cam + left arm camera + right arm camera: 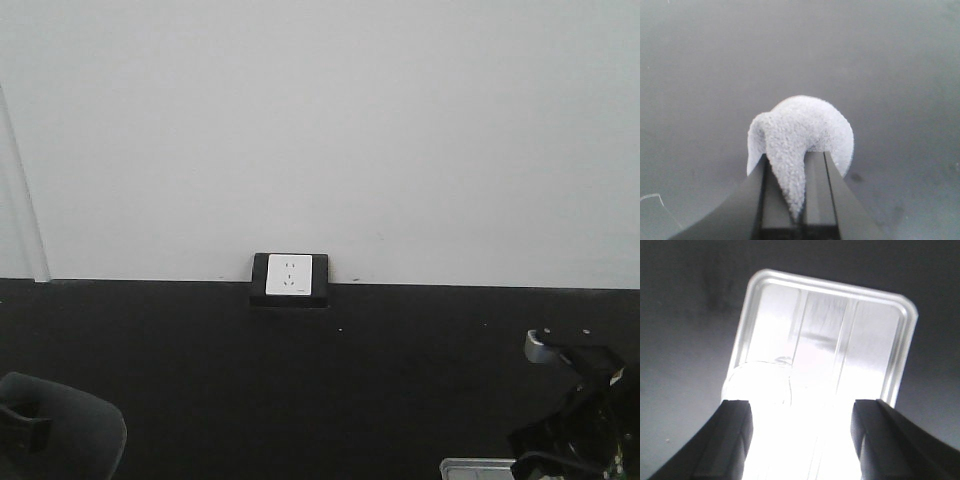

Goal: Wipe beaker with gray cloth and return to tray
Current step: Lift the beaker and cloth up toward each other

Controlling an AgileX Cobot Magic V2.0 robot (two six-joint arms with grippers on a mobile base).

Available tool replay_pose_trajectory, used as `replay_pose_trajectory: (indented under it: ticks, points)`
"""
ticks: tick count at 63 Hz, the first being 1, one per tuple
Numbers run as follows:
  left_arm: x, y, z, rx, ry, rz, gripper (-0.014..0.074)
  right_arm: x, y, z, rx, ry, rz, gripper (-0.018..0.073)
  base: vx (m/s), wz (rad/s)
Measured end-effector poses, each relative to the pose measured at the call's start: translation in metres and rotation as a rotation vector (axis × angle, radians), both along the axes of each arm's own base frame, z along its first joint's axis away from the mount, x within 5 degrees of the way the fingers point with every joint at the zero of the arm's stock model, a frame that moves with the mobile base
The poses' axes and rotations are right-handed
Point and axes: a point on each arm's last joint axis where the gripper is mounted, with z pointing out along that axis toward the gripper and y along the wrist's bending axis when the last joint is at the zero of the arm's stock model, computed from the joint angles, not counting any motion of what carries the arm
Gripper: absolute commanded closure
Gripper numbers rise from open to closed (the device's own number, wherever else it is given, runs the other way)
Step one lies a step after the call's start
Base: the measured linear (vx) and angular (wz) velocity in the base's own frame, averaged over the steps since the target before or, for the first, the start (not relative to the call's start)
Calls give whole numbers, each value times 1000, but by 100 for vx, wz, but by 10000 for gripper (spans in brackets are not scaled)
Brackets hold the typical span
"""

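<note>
Left gripper (797,200) clamped on the cloth (800,135), right gripper (802,410) spread wide, empty, above the tray (830,285) — centre it on the beaker (760,382), near-left in the tray, before you close.

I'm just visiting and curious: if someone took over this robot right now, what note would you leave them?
Left gripper: shut on the cloth, above bare table.
Right gripper: open, over the tray.
Beaker: by the tray's near-left edge, beside one finger, ungripped; glare hides its base.
Done: cloth gripped; beaker not yet picked up or wiped.
Left: grasp the beaker with the right gripper, wipe it with the cloth, return it to the tray.
</note>
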Motion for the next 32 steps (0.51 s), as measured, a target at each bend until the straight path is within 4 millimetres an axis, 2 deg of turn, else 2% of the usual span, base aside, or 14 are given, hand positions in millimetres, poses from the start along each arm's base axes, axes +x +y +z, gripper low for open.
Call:
replay_pose_trajectory:
  ticks: [11, 32]
  points:
    - [0, 0, 0, 0, 0, 0, 600, 8, 0, -23, 6, 55, -14, 87, 0, 0]
    - [0, 0, 0, 0, 0, 0, 600, 16, 2, -52, 39, 142, -57, 150, 0, 0]
